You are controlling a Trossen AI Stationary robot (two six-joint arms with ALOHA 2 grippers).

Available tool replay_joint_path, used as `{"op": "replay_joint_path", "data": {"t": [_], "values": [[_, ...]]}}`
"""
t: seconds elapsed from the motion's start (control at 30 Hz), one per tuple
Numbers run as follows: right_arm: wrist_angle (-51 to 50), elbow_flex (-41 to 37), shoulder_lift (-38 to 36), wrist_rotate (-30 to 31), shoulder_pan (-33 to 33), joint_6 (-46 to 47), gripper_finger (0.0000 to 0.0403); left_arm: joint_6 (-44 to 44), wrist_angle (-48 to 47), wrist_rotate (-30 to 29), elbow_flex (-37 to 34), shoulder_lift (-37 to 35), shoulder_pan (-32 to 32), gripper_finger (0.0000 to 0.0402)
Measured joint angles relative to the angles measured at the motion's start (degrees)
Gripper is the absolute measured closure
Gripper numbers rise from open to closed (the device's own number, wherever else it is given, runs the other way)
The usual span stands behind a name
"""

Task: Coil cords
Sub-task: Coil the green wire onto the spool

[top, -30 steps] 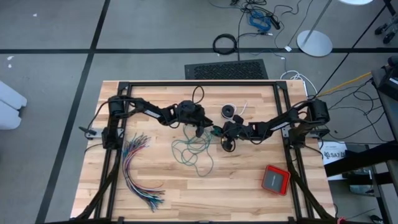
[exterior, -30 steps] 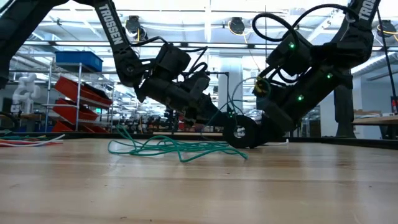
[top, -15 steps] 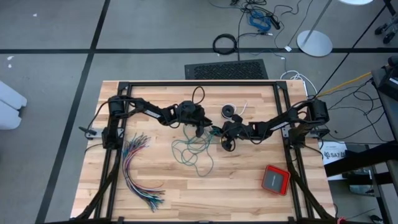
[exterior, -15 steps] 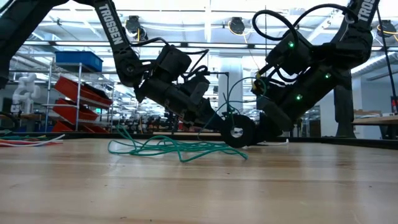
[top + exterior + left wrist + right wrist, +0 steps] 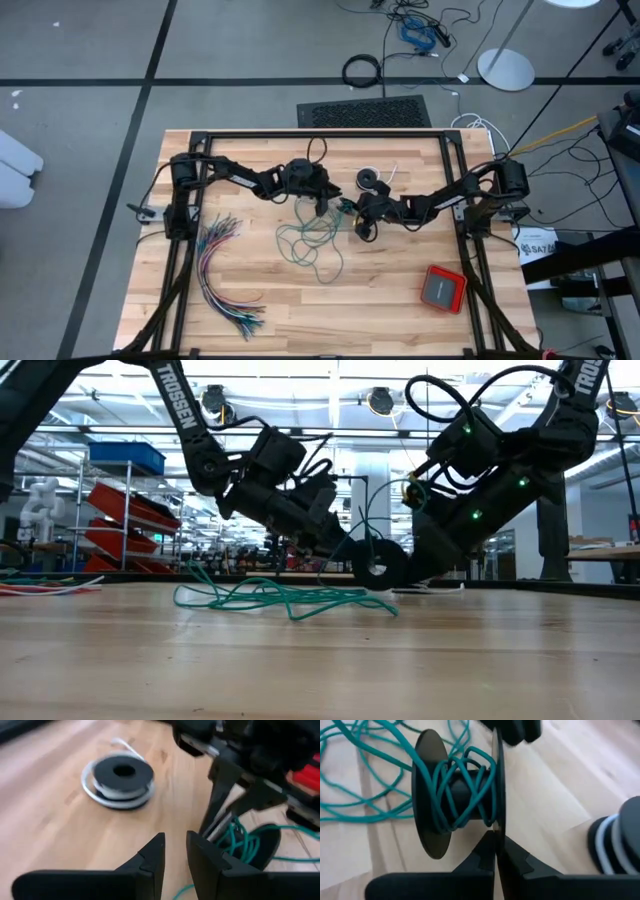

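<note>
The right gripper (image 5: 496,851) has its jaws pressed together on one flange of a black spool (image 5: 457,795), partly wound with the teal-green cord (image 5: 312,243). The remaining cord lies loose on the worktop (image 5: 400,300). The left gripper (image 5: 175,851) hovers beside the spool, jaws slightly apart, gripping nothing visible.

1. A wooden table (image 5: 300,310) of pale planks carries everything, with a black frame running along its sides and far edge.
2. Loose loops of the teal-green cord (image 5: 312,245) sprawl over the table's middle.
3. A fanned bundle of many-coloured wires (image 5: 220,275) lies near the left side.
4. A black spool wound with white cord (image 5: 370,179) lies flat toward the far edge, a short white tail beside it.
5. A red box (image 5: 442,288) sits near the right front corner.
</note>
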Motion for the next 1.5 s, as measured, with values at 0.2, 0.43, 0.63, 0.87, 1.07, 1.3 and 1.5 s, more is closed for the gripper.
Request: {"op": "replay_joint_path", "data": {"t": [0.2,0.43,0.63,0.87,1.07,1.3,1.5], "values": [[1.2,0.0,-2.0,4.6,1.2,-1.1,0.0403,3.1,-6.3,-0.6,-0.1,-5.0,2.7,0.0317],[1.8,0.0,-6.8,8.8,1.5,-4.1,0.0403,7.2,-14.2,-0.8,-0.1,-12.4,4.5,0.0317],[2.3,0.0,-12.6,9.4,1.1,-7.4,0.0403,10.4,-23.5,-0.8,-0.1,-18.5,3.4,0.0317],[1.3,0.0,-19.8,9.5,-0.6,-10.1,0.0403,10.5,-26.3,3.3,-0.1,-23.9,-1.4,0.0317],[-0.4,0.0,-24.0,9.3,-0.9,-12.5,0.0403,12.9,-25.5,-0.2,-0.1,-23.0,-6.2,0.0317],[-0.9,0.0,-26.7,9.3,-0.9,-13.4,0.0403,15.9,-19.0,-13.9,-0.1,-20.8,-10.1,0.0317],[-1.3,0.0,-27.1,9.3,-0.9,-13.4,0.0403,19.5,-18.1,-17.3,-0.1,-20.4,-13.6,0.0296]]}}
